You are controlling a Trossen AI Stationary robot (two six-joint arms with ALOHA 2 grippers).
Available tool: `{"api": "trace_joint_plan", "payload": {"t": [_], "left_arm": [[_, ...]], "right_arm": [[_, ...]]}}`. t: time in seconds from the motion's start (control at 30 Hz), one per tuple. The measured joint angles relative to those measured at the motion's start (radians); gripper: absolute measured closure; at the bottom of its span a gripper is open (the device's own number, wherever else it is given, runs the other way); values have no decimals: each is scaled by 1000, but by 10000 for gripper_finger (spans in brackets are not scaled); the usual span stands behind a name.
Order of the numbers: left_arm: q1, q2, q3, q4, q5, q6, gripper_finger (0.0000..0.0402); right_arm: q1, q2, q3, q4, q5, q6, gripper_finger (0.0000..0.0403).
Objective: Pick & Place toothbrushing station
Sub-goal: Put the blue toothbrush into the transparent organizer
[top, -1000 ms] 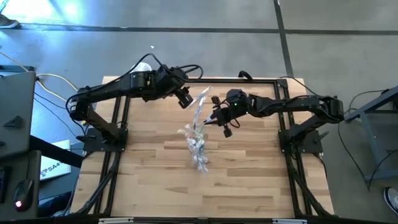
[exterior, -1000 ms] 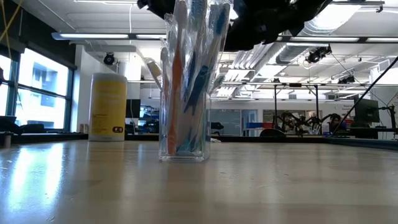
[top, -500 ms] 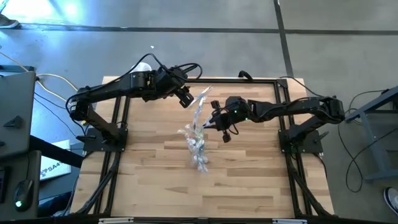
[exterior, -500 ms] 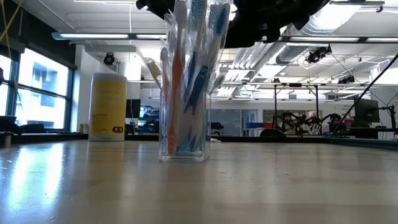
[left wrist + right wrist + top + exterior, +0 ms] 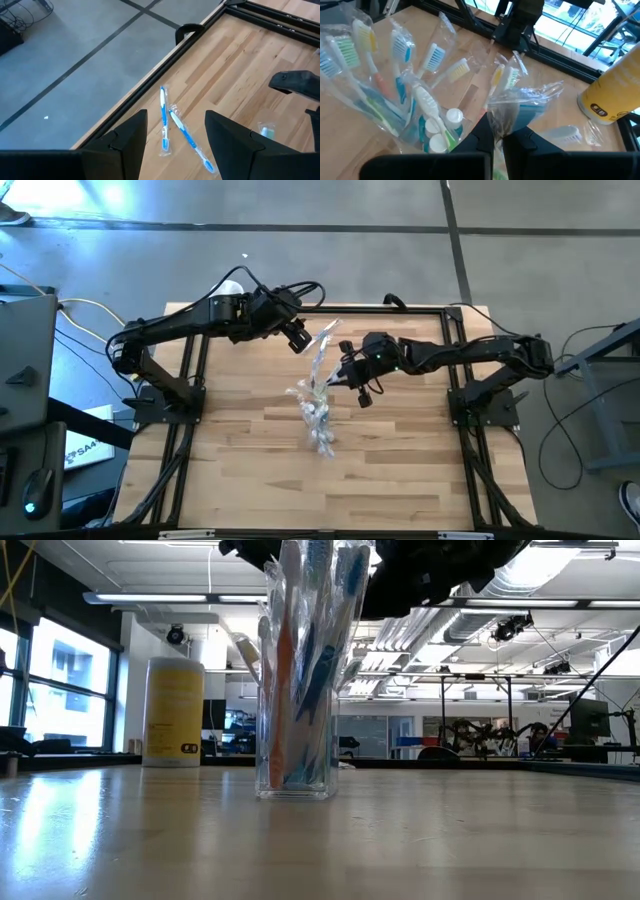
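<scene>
The right gripper (image 5: 497, 131) has its jaws closed on a wrapped toothbrush (image 5: 506, 107) (light, crinkly, slippery) above the clear cup (image 5: 293, 750); the left gripper (image 5: 175, 132) hovers open.

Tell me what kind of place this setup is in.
Likely a robotics lab or workshop: a wooden table framed by dark rails carries two robot arms, the floor is bare concrete, and the low view shows an open ceiling with strip lights and more equipment behind.
</scene>
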Motion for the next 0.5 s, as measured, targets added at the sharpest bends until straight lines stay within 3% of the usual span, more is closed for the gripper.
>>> {"api": "trace_joint_plan", "payload": {"t": [0.5], "left_arm": [[0,0,0,1,0,0,211]], "right_arm": [[14,-20,0,-18,-7,0,395]]}}
